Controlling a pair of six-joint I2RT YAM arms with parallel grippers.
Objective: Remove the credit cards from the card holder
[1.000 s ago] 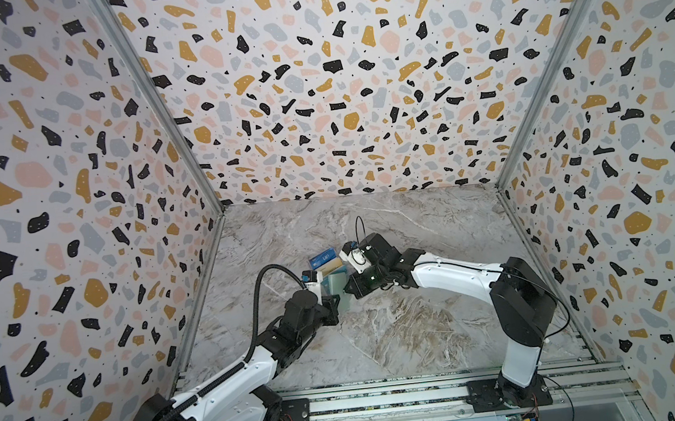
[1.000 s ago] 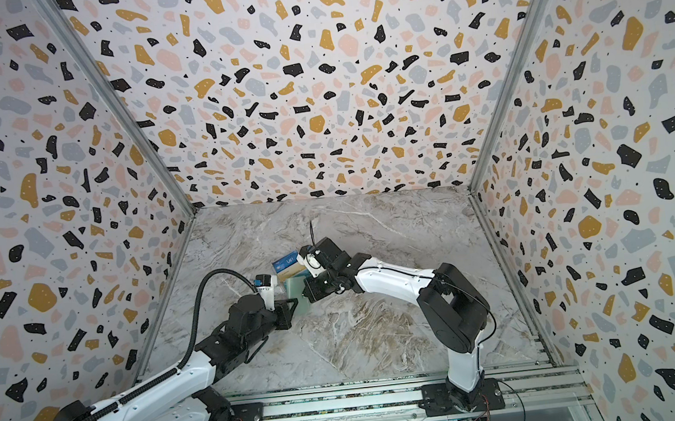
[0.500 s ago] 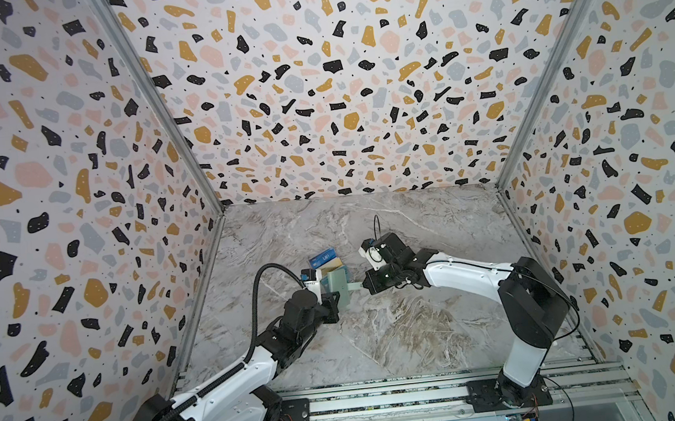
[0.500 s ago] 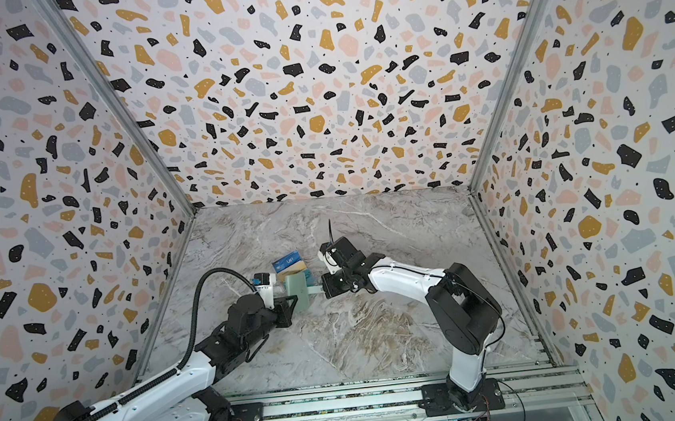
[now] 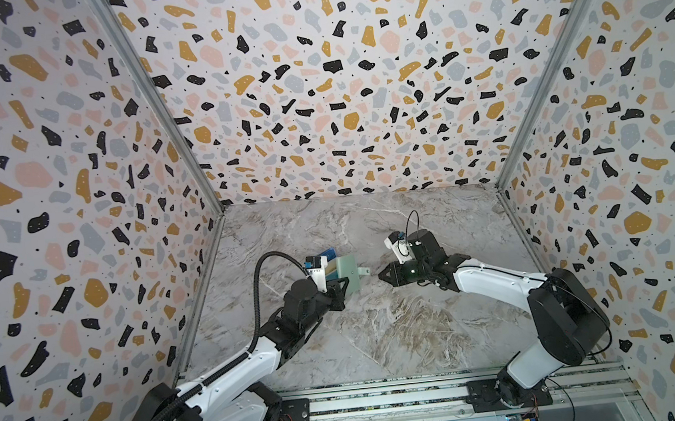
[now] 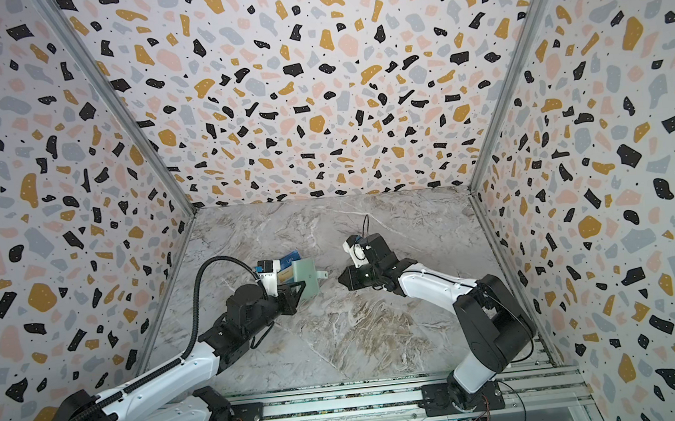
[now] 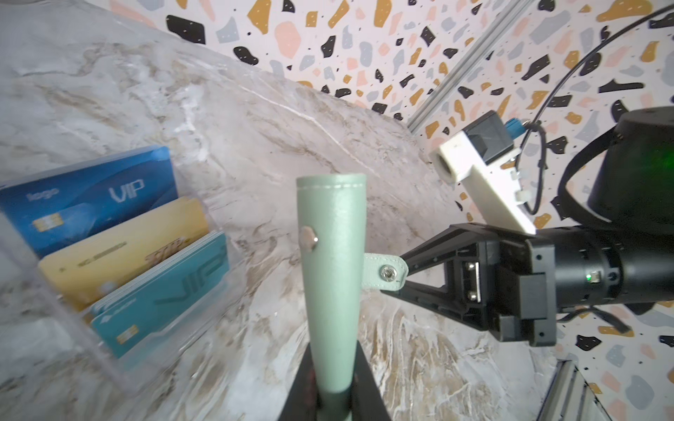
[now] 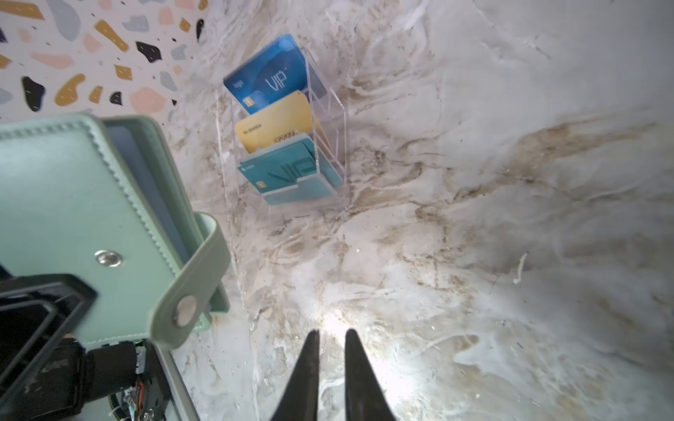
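Observation:
My left gripper (image 5: 339, 288) is shut on the lower edge of the mint-green card holder (image 5: 348, 272), holding it upright above the table (image 6: 305, 280). Its snap tab (image 7: 384, 274) is undone and sticks out toward my right gripper (image 5: 381, 276). That gripper (image 8: 331, 333) sits just right of the tab, jaws slightly open, nothing between them. In the right wrist view the card holder (image 8: 73, 218) gapes a little; I see no card in it. A blue credit card (image 8: 270, 80), a gold one (image 8: 277, 124) and a teal one (image 8: 281, 171) stand in a clear stand.
The clear tiered stand (image 8: 330, 145) sits on the marble floor just behind the left gripper, a little left of the middle. Terrazzo walls close in three sides. A metal rail (image 5: 385, 399) carrying both arm bases runs along the front.
My right gripper has drawn back to the right, away from the card holder, and its jaws have parted slightly. The snap tab now hangs free. The left arm has moved up and a little sideways.

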